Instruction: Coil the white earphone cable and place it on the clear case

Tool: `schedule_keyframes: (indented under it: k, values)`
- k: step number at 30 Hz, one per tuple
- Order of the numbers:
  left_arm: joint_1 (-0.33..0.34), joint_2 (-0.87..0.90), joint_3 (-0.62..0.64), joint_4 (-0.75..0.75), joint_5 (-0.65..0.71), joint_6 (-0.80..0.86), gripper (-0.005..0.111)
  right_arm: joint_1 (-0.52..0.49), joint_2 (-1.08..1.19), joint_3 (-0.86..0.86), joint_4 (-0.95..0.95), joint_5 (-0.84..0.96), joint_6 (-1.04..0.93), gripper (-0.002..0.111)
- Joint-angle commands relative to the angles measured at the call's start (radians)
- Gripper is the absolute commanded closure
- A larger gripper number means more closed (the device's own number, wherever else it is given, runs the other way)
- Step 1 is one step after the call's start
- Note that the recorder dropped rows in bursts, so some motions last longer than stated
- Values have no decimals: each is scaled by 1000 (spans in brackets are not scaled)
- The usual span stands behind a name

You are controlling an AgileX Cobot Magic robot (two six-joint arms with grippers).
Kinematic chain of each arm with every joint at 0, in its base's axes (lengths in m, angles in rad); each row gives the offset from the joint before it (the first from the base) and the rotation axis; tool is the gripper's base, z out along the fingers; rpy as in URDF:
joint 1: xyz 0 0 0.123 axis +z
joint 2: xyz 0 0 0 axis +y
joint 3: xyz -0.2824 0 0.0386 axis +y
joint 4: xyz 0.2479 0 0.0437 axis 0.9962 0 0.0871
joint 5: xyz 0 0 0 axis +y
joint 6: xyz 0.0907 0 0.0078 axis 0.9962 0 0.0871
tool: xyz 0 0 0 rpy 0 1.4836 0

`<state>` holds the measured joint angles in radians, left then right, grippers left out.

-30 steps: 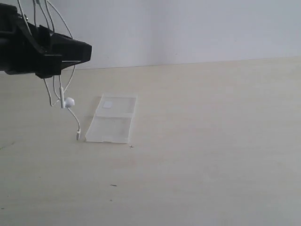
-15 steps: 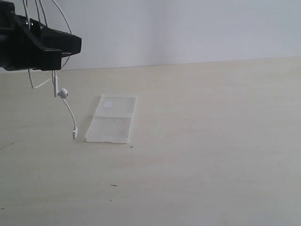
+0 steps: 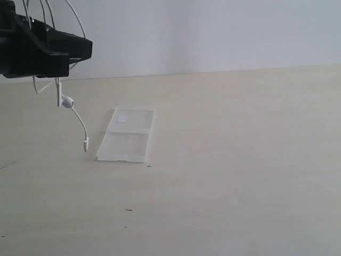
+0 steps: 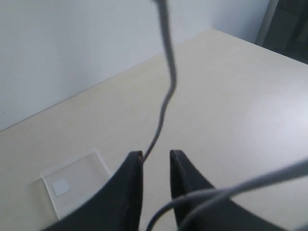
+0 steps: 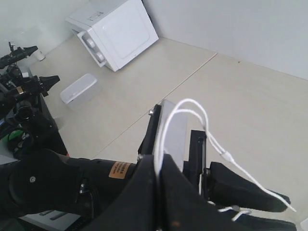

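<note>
Our right jaws are clamped tight on the white earphone cable [image 3: 81, 124], whose loops hang up-left of the clear case [image 3: 128, 140], plug dangling just beside it. Our left jaws stand slightly apart, one strand passing between.

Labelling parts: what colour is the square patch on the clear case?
White; the patch shows best in the exterior view.
</note>
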<state>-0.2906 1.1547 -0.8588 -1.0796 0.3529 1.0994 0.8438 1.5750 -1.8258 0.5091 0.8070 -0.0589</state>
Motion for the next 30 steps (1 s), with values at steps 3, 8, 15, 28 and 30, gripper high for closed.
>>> schedule_keyframes:
  k: [3, 8, 15, 28, 30]
  values:
    - [2, -3, -5, -5, -14, -4, 47, 0, -14, -6, 13, -8, -11, 108]
    - [2, -3, -5, -5, -35, -4, 47, 0, -14, -6, 35, -8, -16, 108]
    - [2, -1, -5, -5, -71, 1, 47, 0, -14, -6, 93, -8, -38, 108]
    - [2, 14, -5, -14, -75, 1, 63, 0, -14, -6, 121, 3, -53, 108]
    - [2, 28, -5, -33, -71, 3, 54, 0, -14, -6, 121, 5, -53, 108]
